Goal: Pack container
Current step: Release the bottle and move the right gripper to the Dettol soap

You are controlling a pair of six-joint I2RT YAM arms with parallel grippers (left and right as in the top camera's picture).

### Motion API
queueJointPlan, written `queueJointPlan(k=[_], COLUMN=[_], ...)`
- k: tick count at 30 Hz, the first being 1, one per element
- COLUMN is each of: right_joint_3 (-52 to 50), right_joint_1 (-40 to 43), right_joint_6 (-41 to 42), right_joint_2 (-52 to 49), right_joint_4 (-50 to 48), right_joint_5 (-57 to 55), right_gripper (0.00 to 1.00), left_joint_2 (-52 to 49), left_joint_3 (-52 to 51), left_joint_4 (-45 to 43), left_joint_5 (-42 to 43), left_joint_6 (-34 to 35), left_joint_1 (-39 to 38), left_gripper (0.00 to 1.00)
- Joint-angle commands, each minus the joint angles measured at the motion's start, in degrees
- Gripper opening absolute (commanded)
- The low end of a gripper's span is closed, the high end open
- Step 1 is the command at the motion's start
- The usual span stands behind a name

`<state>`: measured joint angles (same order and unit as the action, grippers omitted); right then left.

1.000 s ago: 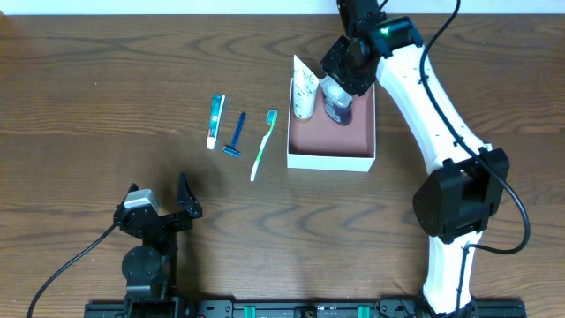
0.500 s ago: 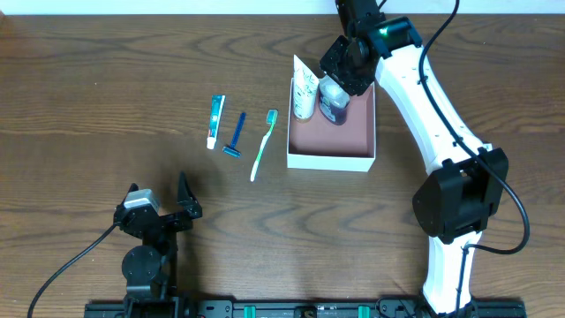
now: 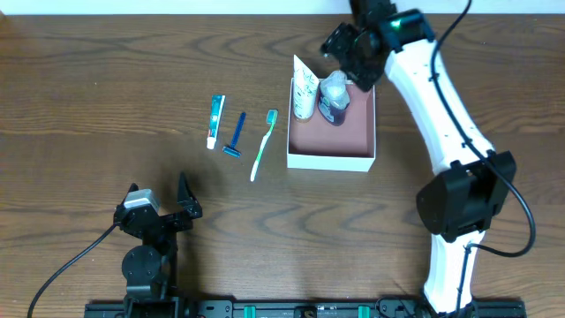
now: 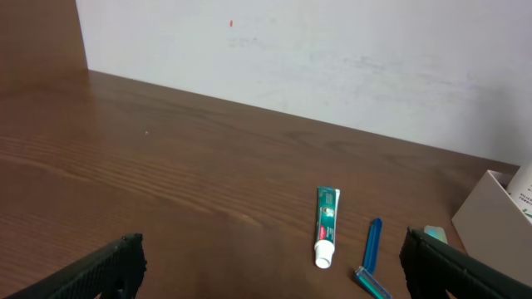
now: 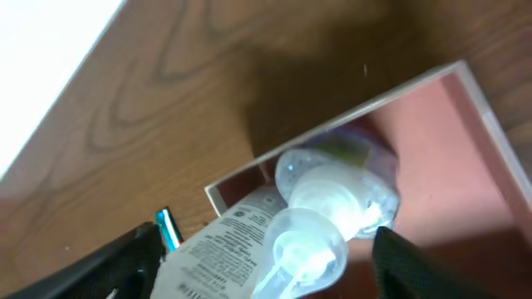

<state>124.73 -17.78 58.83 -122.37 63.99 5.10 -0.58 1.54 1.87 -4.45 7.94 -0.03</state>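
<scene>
- White square shallow cardboard container (image 3: 332, 140), pink-brown inside, is sitting on the brown wooden worktop (image 3: 106, 88).
- Clear pump bottle (image 3: 334, 99) and white tube (image 3: 305, 88) are standing in its far-left part.
- Right jaws are hanging released over the bottle; left jaws are gaping wide, well apart from the container.

pump bottle (image 5: 320, 208) blurred, container (image 4: 486, 226) edge-cropped

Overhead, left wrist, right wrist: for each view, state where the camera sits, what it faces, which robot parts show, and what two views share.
Overhead: above the table, looking down; both arms, left gripper, right gripper.
Left wrist: low, facing the wall across the toothpaste; own fingertips.
Right wrist: over the container, looking down on the pump bottle; own fingertips.
Shared: toothpaste, overhead and left wrist.
</scene>
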Motion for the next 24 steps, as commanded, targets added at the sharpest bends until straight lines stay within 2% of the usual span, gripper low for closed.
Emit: queueJointPlan(k=[1, 4, 6, 10, 16, 24], right_joint_3=[5.0, 8.2, 9.4, 9.7, 7.7, -0.5], right_joint_1=[2.6, 5.7, 8.5, 15.0, 26.0, 33.2], right_joint_6=[-1.9, -1.9, -1.8, 1.2, 13.0, 13.1], right_joint_2=[2.8, 3.8, 4.5, 5.4, 5.4, 5.4], right_joint_4=[2.3, 7.2, 10.8, 18.9, 31.7, 31.7], right_joint_5=[-1.0, -2.8, -3.2, -3.2, -3.1, -6.3], right_gripper=[0.86, 0.89, 0.99, 0.99, 0.99, 0.99], left_joint_2=[0.3, 0.3, 0.3, 0.3, 0.3, 0.3], left_joint_3=[-1.3, -1.3, -1.3, -1.3, -1.3, -1.3], left_joint_4=[1.9, 1.9, 1.9, 1.9, 1.9, 1.9], left_joint_5=[-0.5, -0.5, -0.5, -0.5, -0.5, -0.5], left_joint_6=[0.3, 0.3, 0.3, 0.3, 0.3, 0.3], left_joint_1=[0.3, 0.3, 0.3, 0.3, 0.3, 0.3], left_gripper=[0.98, 0.98, 0.98, 0.98, 0.98, 0.98])
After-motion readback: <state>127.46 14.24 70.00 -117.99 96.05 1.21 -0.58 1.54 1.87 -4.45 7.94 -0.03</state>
